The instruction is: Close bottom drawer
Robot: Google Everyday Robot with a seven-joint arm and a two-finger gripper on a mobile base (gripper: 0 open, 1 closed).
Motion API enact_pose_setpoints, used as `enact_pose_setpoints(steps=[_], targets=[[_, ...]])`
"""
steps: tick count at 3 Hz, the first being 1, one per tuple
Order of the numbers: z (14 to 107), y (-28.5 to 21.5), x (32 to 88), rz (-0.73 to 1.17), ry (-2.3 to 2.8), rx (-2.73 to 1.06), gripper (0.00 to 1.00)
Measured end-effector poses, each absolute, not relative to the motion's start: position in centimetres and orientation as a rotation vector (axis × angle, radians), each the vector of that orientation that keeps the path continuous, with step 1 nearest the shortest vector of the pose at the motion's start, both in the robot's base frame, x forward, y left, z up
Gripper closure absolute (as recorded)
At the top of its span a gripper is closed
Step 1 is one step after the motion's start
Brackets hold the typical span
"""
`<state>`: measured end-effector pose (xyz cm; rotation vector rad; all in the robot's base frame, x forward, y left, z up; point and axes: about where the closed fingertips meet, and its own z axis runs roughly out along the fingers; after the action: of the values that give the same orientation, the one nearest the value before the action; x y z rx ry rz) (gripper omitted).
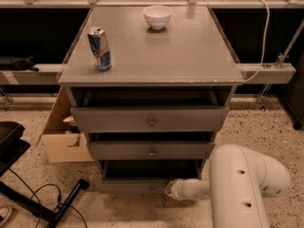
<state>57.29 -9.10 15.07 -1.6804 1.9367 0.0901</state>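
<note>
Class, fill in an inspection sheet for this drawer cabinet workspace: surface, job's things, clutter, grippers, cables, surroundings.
Surface: grey cabinet top, carrying two items.
Job's things: bottom drawer partly pulled out, not yet shut; middle drawer and top drawer also partly open.
Clutter: drink can upright, front left; white bowl at the back.
Grippers: gripper low at the bottom drawer's front panel; contact cannot be told.
Cables: white cable hanging at right; black cables on the floor, left.
Surroundings: cardboard box left of the cabinet; speckled floor.
</note>
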Motion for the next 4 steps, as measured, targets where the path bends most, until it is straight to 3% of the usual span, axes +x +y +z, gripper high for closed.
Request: enact_pose_setpoints(steps=[3,4], targets=[[15.1,-9.7,59.9,0.076,1.959,-1.660,0.97],[15.1,-9.7,59.9,0.076,1.959,-1.660,0.66]])
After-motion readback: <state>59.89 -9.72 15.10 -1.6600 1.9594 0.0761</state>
